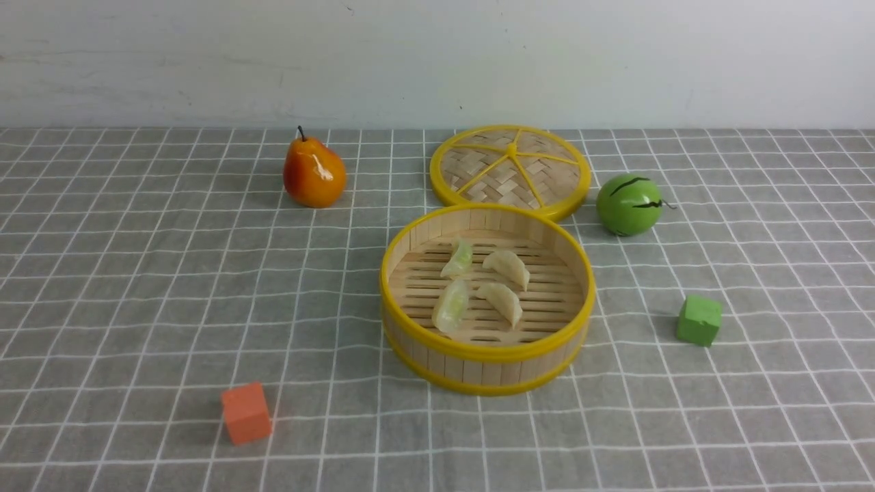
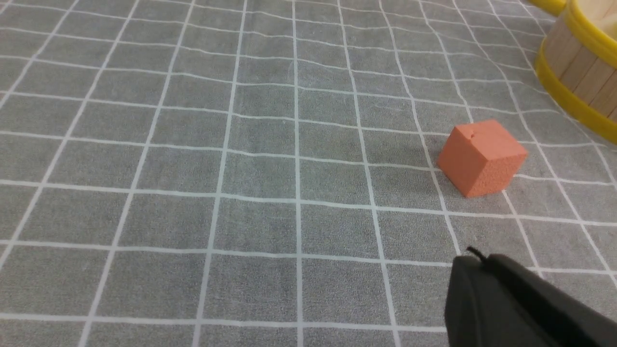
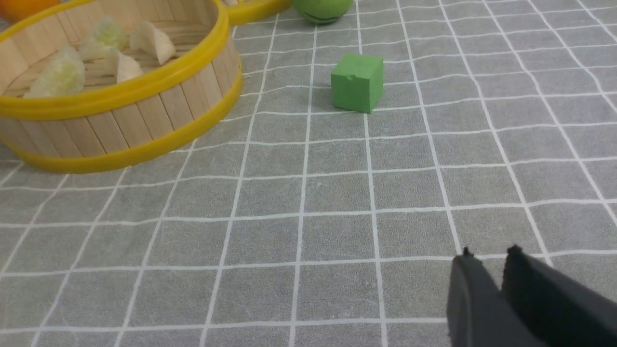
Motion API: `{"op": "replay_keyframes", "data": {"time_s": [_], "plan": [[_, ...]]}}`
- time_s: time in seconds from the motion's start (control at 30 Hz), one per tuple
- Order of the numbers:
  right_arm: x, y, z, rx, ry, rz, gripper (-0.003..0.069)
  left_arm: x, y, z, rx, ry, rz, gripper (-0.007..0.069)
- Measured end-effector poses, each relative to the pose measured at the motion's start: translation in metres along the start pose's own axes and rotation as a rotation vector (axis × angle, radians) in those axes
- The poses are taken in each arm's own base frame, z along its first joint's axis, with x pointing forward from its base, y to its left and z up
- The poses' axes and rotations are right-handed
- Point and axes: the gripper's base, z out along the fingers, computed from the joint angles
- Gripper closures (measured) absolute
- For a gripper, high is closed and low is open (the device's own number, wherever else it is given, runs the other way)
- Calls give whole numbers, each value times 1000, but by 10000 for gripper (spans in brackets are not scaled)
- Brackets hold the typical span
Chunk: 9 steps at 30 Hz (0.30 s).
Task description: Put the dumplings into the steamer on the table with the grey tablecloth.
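Front view: all four dumplings [image 1: 482, 287] lie in the steamer [image 1: 487, 352], which sits near the middle of the worktop [image 1: 137, 273]. Two are pale green and two are cream, each a little moon shape with a pinched edge. The steamer is a round bamboo basket with a floor of slats and yellow rims. Its woven lid [image 1: 510, 171] lies flat just behind it, toward the far edge. No arm shows here. I think the job is done, and the arms only need to keep away.

Left wrist view: the left claw [image 2: 475, 262] is shut tight and holds nothing. An orange cube [image 2: 482, 156] with a rough, foamy skin sits on the grey cloth [image 2: 193, 144] with white squares.

Right wrist view: the right claw [image 3: 489, 258] has a thin gap between its tips and holds nothing. A green cube [image 3: 357, 82] sits beside the steamer, not touching it.
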Motion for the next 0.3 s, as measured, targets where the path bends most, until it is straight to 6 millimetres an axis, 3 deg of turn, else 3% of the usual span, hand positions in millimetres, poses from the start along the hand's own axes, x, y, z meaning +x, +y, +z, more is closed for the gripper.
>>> {"op": "replay_keyframes", "data": {"time_s": [0.3], "plan": [[0,0,0,0,0,0,544,0,0,0,0,0,0,633]]}}
